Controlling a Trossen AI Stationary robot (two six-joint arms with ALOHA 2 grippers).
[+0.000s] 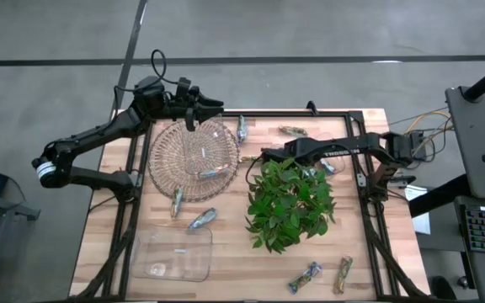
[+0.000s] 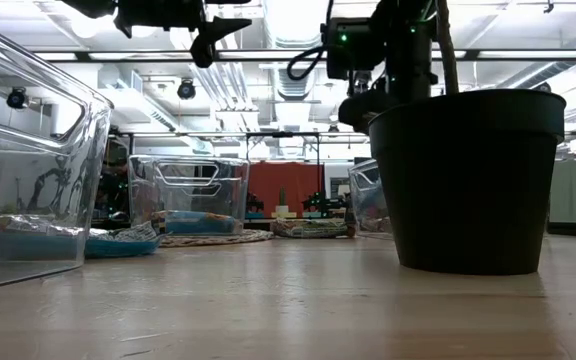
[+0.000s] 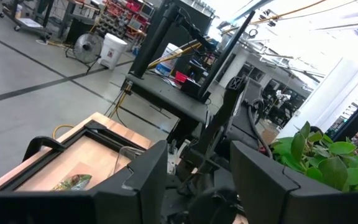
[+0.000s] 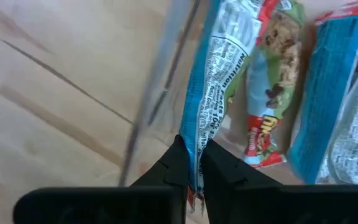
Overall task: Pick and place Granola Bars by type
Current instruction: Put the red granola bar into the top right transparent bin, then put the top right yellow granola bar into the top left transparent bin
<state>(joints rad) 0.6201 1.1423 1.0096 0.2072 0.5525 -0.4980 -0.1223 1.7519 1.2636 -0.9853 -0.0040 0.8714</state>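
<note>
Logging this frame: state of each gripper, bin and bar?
right gripper: fingers shut on blue-edged granola bar, over clear bin
left gripper: part open, empty, raised above wire basket
wire basket: holds one bar
front clear bin: upright
plant: upright

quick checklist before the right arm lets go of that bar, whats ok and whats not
1. Right end effector pinching the blue-edged foil granola bar by its end: ok.
2. Bar over the clear plastic bin: ok, it is inside the rim.
3. Same-type bars below: blue-wrapped bar lies there; the match cannot be told.
4. Green leafy potted plant clear of the right arm: not ok, leaves sit under it.
5. Left end effector out of the way above the wire basket: ok.
</note>
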